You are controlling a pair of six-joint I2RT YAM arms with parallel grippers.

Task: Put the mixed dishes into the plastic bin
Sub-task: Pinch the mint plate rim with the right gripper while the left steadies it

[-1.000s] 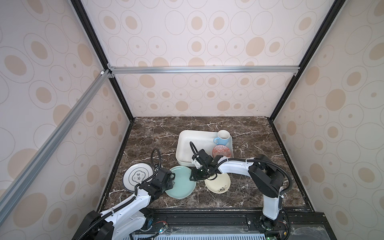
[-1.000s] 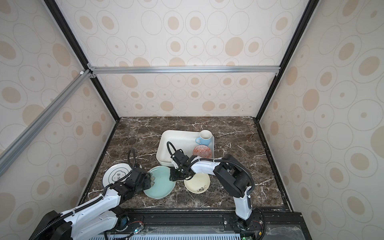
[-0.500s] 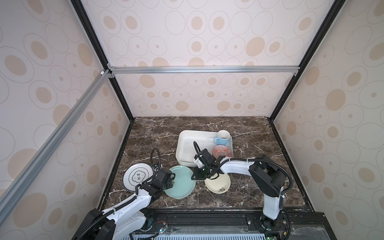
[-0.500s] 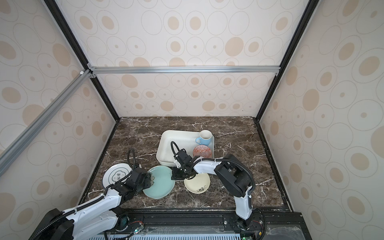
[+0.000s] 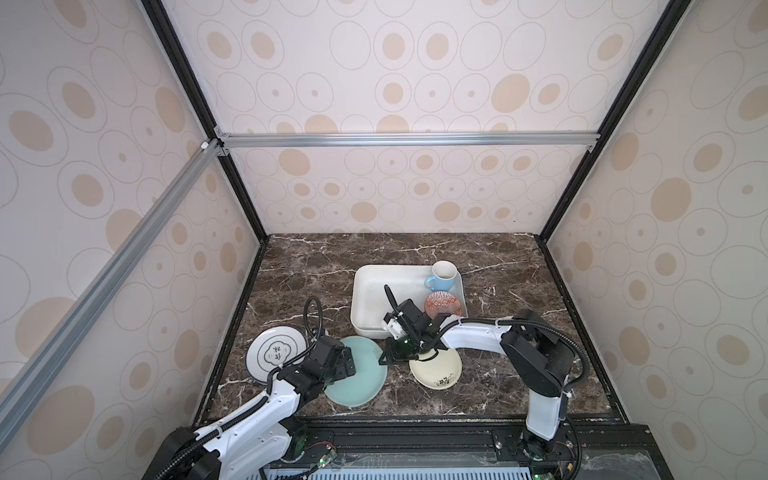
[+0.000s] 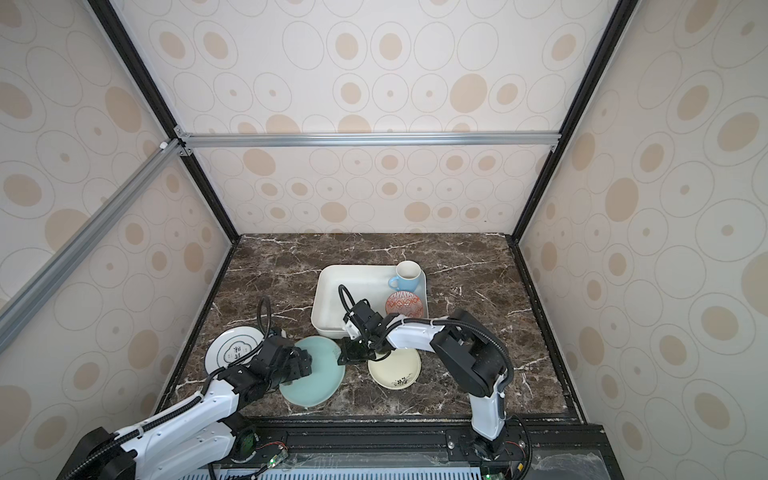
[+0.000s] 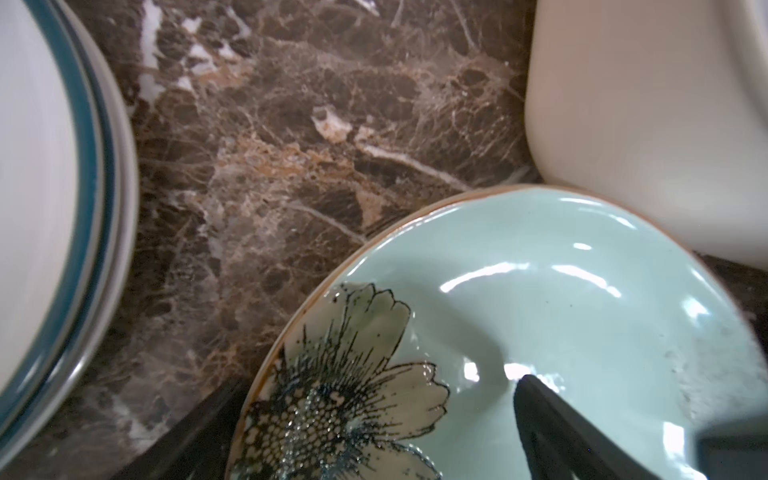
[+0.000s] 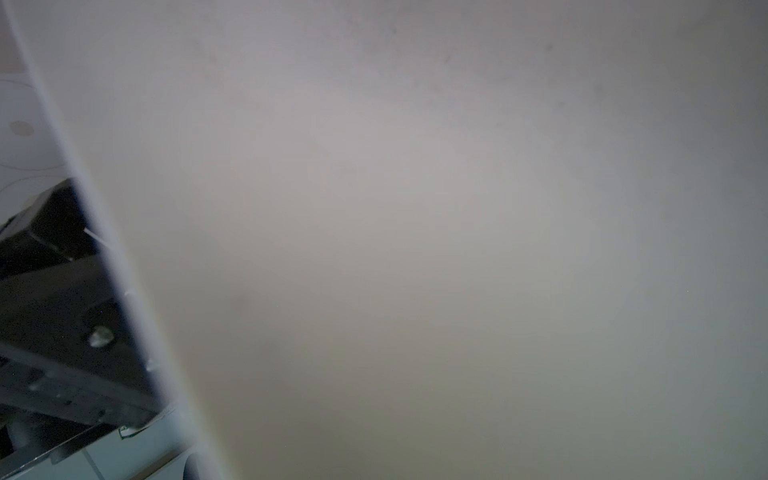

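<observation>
Lying leftmost, a round white blue-rimmed plate (image 5: 274,353) sits beside the left gripper (image 5: 347,365), whose jaws gape wide astride the left rim of the glossy teal flower plate (image 5: 361,386). The right gripper (image 5: 385,356) pinches that plate's right rim, closed, beside a small cream plate (image 5: 436,372). Behind, the shallow white plastic bin (image 5: 374,286) holds a light-blue mug (image 5: 442,276) and red-patterned bowl (image 5: 442,304).
</observation>
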